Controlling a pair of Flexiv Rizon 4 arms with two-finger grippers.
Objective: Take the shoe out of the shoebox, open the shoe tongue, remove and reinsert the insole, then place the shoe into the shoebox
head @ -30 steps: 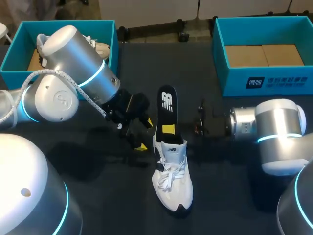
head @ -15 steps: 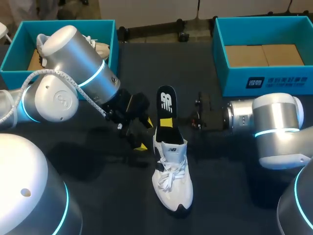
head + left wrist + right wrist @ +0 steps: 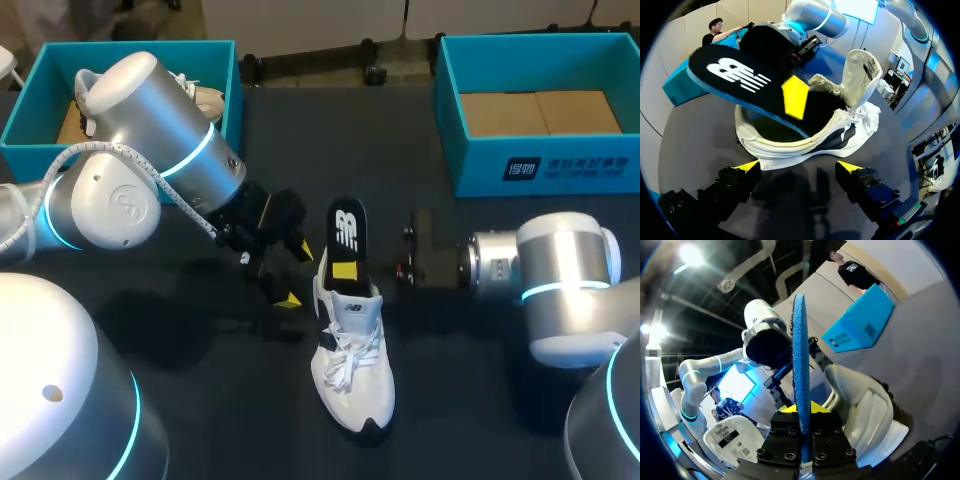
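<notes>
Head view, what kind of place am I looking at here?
Probably a robotics lab bench for shoe handling: left arm and right arm at a dark table, a teal shoebox sits at a far corner, and the right gripper pinches the insole sticking out of a white sneaker.

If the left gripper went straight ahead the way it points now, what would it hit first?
Most likely the white shoe: the open left gripper faces its heel end, below the raised insole. Depth is unclear.
</notes>
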